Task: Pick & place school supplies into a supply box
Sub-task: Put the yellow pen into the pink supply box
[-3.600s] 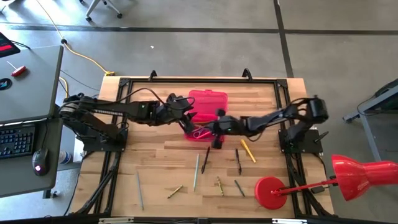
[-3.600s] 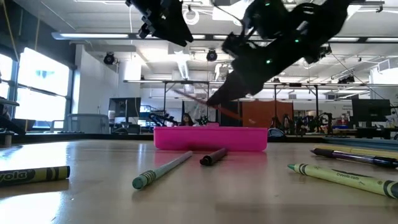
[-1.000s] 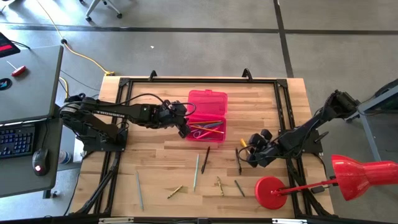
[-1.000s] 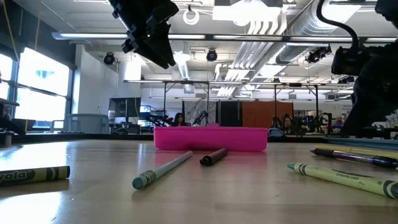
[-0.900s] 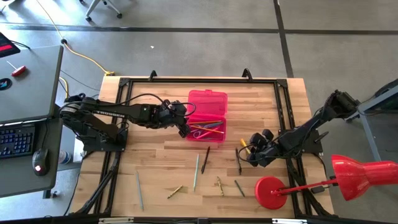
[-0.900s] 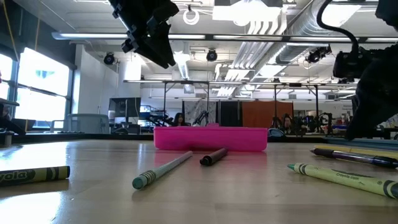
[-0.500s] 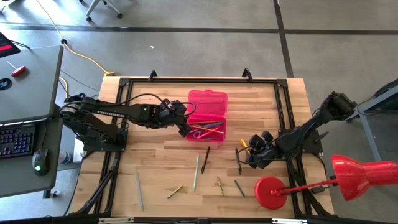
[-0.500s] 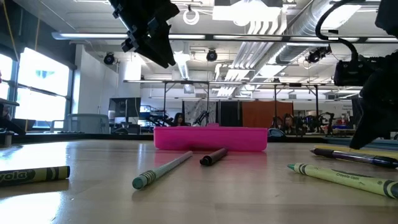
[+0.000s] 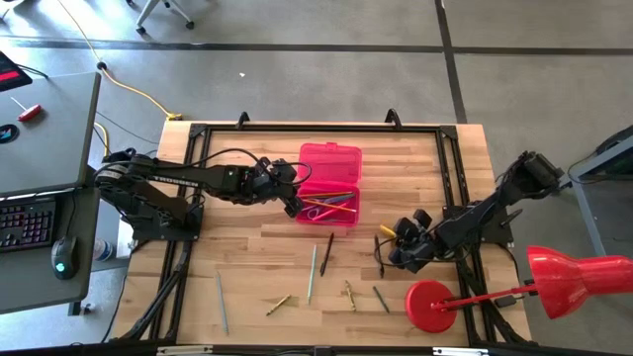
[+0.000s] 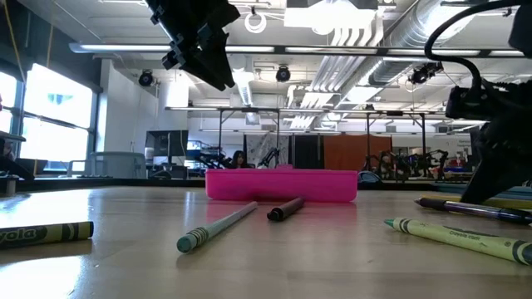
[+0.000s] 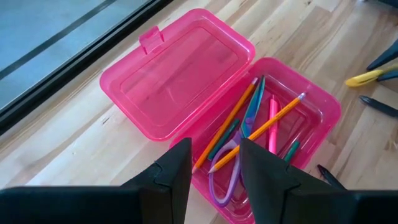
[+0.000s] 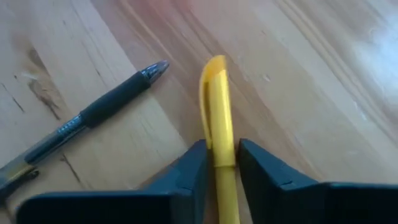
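Left gripper (image 9: 293,205): hovering above the near-left corner of the supply box (image 9: 329,183); fingers (image 11: 174,177) standing apart with nothing between them; this arm is waiting.

Supply box: lying open at the table's (image 9: 247,257) middle-rear, lid folded flat away from the tray; orange pencils (image 11: 231,121), a pink pen (image 11: 272,121) and purple-handled scissors (image 11: 227,180) are lying inside, roughly along the tray's length.

Loose supplies: a grey pencil (image 9: 312,274), a dark marker (image 9: 326,253) and several short pieces are lying on the boards in front of the box; a dark pen (image 12: 93,112) is lying just beside the target.

Right gripper (image 9: 401,249): down at the table, right of the box and well apart from it; the yellow pen (image 12: 216,109) is lying between its fingers (image 12: 189,171), long axis running straight out ahead of the jaws, so the fingers are straddling it across its width; the jaws are narrow around the barrel, but whether they are pressing on it I cannot tell.

Judgement: the right arm is much the nearer; the box is lying to its left and rearward.
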`<state>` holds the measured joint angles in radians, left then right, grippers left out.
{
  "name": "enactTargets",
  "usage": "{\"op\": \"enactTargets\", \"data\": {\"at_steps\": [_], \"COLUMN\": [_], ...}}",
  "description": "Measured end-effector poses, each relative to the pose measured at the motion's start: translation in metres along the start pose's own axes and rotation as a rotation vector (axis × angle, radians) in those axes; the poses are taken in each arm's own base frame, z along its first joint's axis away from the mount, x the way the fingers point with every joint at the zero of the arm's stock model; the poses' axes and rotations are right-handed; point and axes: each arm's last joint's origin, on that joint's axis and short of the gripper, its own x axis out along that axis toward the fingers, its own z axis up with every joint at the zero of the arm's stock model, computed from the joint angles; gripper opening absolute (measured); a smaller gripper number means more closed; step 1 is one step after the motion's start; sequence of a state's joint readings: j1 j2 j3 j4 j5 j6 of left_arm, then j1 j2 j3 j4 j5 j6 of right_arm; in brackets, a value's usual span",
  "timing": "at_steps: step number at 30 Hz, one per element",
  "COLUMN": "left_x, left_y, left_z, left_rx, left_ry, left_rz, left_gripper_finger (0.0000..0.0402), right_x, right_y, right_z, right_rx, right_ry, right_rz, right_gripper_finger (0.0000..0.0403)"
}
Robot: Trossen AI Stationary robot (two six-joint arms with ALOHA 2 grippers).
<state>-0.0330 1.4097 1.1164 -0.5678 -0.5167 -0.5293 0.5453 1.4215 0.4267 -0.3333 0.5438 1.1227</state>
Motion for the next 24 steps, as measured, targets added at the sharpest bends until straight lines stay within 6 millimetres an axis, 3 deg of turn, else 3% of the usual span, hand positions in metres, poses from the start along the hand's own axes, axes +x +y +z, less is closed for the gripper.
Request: {"op": "enactTargets", "data": {"at_steps": [5, 9, 12, 19, 24], "left_x": [0.0, 0.0, 0.0, 0.0, 0.0], "left_y": [0.0, 0.0, 0.0, -0.001, -0.003], "left_z": [0.0, 0.0, 0.0, 0.002, 0.006], "left_rx": [0.0, 0.0, -0.002, -0.009, -0.001], "left_ry": [0.0, 0.0, -0.003, -0.014, -0.05], "left_rz": [0.0, -0.001, -0.002, -0.01, -0.034], "left_gripper_finger": [0.0166, 0.0166, 0.0166, 0.0166, 0.0166], "right_x": [-0.001, -0.01, -0.024, -0.056, -0.048], "right_y": [0.004, 0.017, 0.027, 0.043, 0.039], "right_z": [0.004, 0.019, 0.037, 0.108, 0.162], "right_rx": [0.013, 0.068, 0.001, -0.287, -0.347], "right_ry": [-0.051, -0.198, -0.307, -0.51, -0.496], "right_rz": [0.048, 0.167, 0.196, 0.115, 0.139], "right_gripper_finger": [0.0013, 0.0026, 0.003, 0.0009, 0.001]}}
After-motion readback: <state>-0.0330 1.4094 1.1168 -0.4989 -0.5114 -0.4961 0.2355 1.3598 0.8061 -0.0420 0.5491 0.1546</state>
